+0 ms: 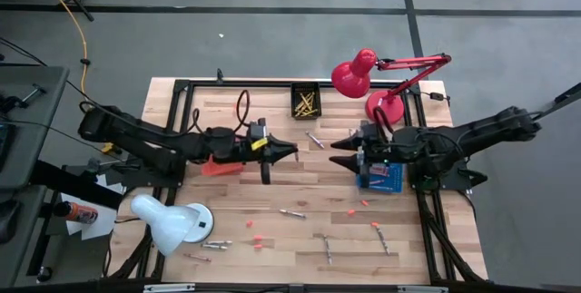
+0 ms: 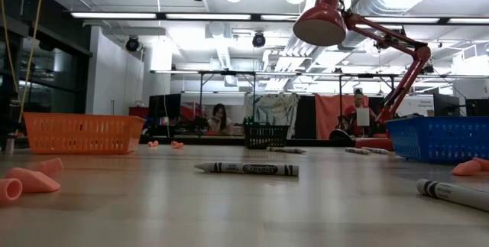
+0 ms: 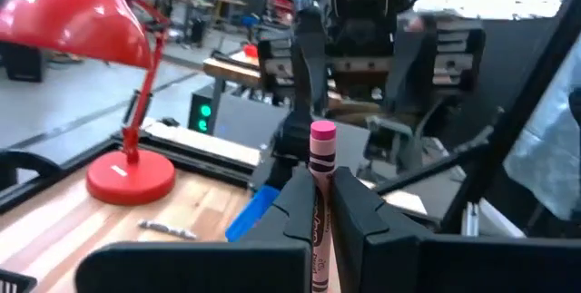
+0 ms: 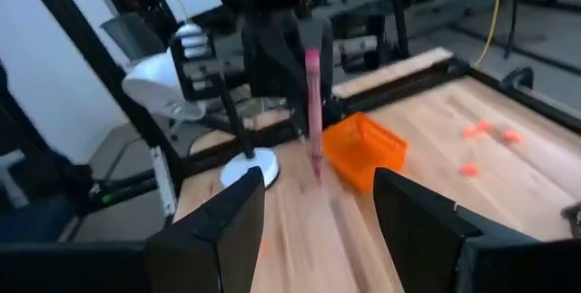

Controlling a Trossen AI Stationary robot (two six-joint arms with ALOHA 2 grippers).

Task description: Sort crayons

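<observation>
My left gripper [image 1: 290, 152] is over the middle of the table, level, pointing toward the right edge, and shut on a pink crayon [image 3: 321, 161]. The crayon also shows in the right wrist view [image 4: 312, 112]. My right gripper [image 1: 332, 149] faces it from the right, open and empty, its fingers half spread. Grey crayons lie flat on the table: one [image 1: 315, 139] between the grippers at the far side, one [image 1: 292, 212] [image 2: 246, 169] nearer, and more [image 1: 327, 248] by the near edge. A black basket [image 1: 305, 102] holds yellow crayons. My left gripper pinches the pink crayon's paper-wrapped shaft [image 3: 318, 204] between its two fingers. The fingers come level from the table's left and lie across the crayon. The crayon stands upright, its flat end [image 3: 322, 131] above the fingers, lifted clear of the table.
An orange basket [image 1: 218, 166] sits under the left arm and a blue basket [image 1: 381, 177] under the right arm. A red lamp [image 1: 363, 75] stands at the far right and a white lamp [image 1: 168, 220] at the near left. Pink crumbs [image 1: 363, 203] [image 2: 30, 180] dot the near half.
</observation>
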